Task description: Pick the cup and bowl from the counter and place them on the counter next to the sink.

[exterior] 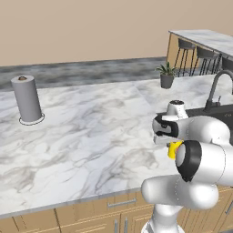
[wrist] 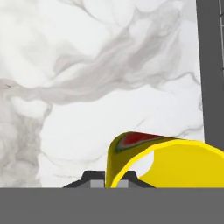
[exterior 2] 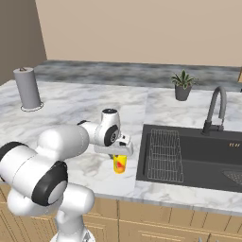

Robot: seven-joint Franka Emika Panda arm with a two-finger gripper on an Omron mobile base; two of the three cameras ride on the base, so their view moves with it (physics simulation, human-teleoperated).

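Note:
The yellow cup (exterior 2: pixel 119 163) with a red-orange mark hangs upright from my gripper (exterior 2: pixel 118 154), which is shut on its rim. It is low over the white marble counter (exterior 2: pixel 85 106), just left of the dark sink (exterior 2: pixel 198 158); I cannot tell whether its base touches the marble. In the hand view the cup's rim (wrist: pixel 175 159) is pinched between my gripper's (wrist: pixel 111 180) fingers, with marble below and the sink's edge at the right. In the left base view the cup (exterior: pixel 173 150) peeks out behind my arm. The bowl is out of view.
A grey paper towel roll (exterior 2: pixel 27 89) stands at the back left of the counter. A potted plant (exterior 2: pixel 182 86) sits behind the sink, whose curved tap (exterior 2: pixel 215 109) rises at its far side. A wire rack (exterior 2: pixel 163 155) lies in the basin. Bar stools (exterior: pixel 196 55) stand far right.

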